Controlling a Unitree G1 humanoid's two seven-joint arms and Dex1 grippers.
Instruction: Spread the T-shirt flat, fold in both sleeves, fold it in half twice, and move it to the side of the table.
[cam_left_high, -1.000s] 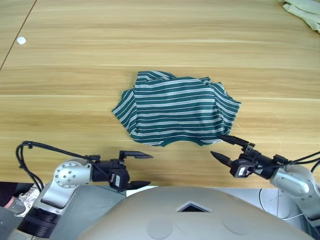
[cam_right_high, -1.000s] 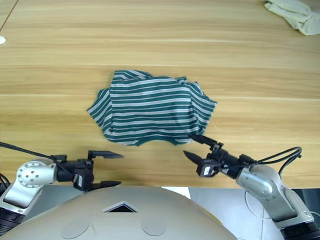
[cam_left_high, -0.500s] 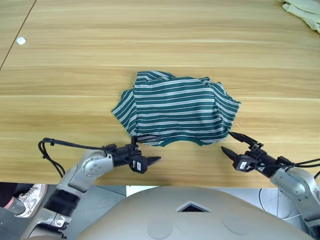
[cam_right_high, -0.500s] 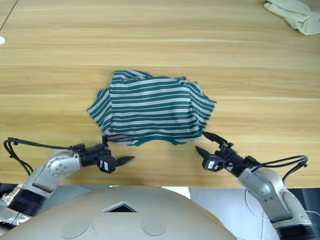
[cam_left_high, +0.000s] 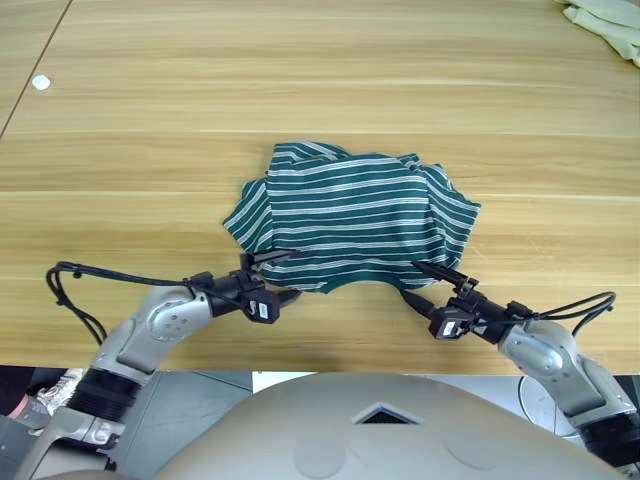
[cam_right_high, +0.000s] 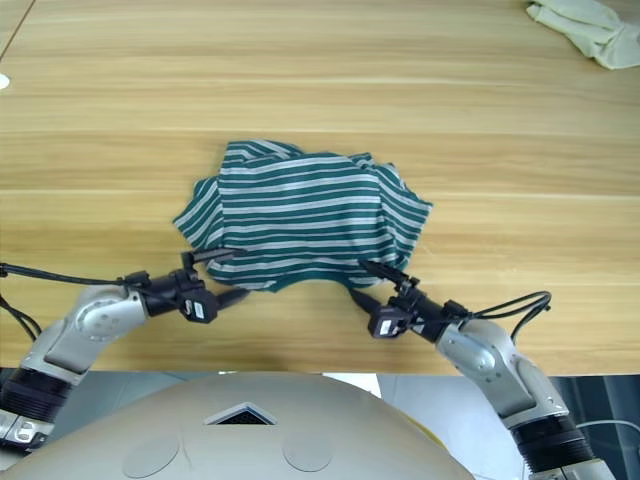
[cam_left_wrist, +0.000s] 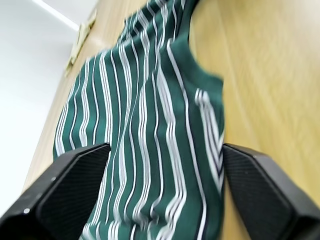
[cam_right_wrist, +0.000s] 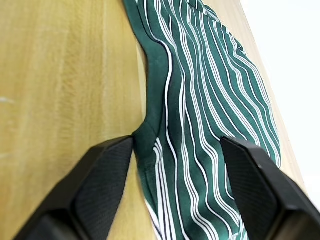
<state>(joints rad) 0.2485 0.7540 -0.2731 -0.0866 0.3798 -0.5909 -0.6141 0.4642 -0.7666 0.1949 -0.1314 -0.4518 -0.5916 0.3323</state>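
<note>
While the wooden table (cam_left_high: 150, 120) carries it midway along the near edge, the striped T-shirt (cam_left_high: 350, 215) lies crumpled. It is light, limp cloth that will likely bunch rather than slide, so it is best pinched at the hem corners. The left gripper (cam_left_high: 285, 275) and right gripper (cam_left_high: 410, 280) sit at that near hem, jaws apart, seemingly straddling its edge.

Dark green T-shirt (cam_left_high: 355, 217) with thin white stripes, lying crumpled and partly bunched at the middle of the wooden table, edges folded under unevenly.
</note>
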